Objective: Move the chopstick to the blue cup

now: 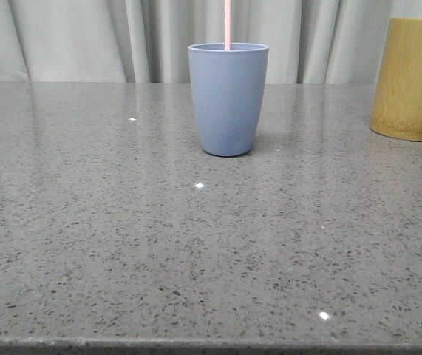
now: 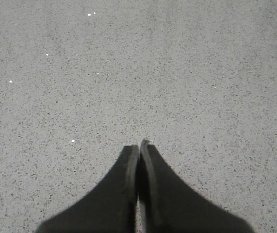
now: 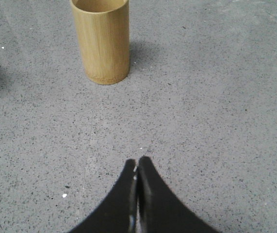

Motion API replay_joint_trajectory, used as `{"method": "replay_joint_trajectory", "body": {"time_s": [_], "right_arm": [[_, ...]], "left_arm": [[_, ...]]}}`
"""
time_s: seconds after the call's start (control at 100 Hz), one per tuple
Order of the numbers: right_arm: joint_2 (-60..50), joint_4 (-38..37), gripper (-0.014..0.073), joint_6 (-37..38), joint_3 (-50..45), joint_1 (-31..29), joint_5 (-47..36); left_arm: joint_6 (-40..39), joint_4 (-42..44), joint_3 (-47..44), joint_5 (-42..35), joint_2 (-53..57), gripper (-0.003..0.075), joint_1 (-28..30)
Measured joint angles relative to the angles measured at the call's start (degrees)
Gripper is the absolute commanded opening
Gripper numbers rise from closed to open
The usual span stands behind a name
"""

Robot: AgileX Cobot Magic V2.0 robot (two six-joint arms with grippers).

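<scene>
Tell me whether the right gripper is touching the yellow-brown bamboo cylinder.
Apart. The right wrist view shows the shut right gripper with a stretch of bare grey speckled table between it and the yellow-brown bamboo cylinder.

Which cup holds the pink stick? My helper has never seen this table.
On the grey speckled table, look near the back, in front of the curtain. The blue cup stands mid-table with a pink stick rising from it; the bamboo holder to its right is yellow-brown and taller.
</scene>
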State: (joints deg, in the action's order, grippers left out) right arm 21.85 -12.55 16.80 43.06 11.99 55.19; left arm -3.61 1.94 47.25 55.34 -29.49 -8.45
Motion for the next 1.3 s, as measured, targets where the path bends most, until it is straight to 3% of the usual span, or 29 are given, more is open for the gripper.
{"method": "replay_joint_trajectory", "body": {"time_s": [0.35, 0.47, 0.64, 0.8, 1.02, 1.3], "right_arm": [[0.0, 0.0, -0.0067, 0.0, 0.0, 0.0, 0.0], [0.0, 0.0, -0.0067, 0.0, 0.0, 0.0, 0.0], [0.0, 0.0, -0.0067, 0.0, 0.0, 0.0, 0.0], [0.0, 0.0, -0.0067, 0.0, 0.0, 0.0, 0.0], [0.0, 0.0, -0.0067, 0.0, 0.0, 0.0, 0.0], [0.0, 0.0, -0.0067, 0.0, 0.0, 0.0, 0.0]], "left_arm": [[0.0, 0.0, -2.2, -2.2, 1.6, -0.0019, 0.0], [0.0, 0.0, -8.1, -13.8, 5.8, -0.0019, 0.0], [0.0, 0.1, -23.4, -33.7, 15.3, -0.0019, 0.0], [0.0, 0.3, -36.5, -43.9, 23.6, -0.0019, 0.0], [0.0, 1.0, -46.9, -46.5, 29.7, -0.0019, 0.0], [0.0, 2.5, -47.4, -48.6, 29.7, -0.0019, 0.0]]}}
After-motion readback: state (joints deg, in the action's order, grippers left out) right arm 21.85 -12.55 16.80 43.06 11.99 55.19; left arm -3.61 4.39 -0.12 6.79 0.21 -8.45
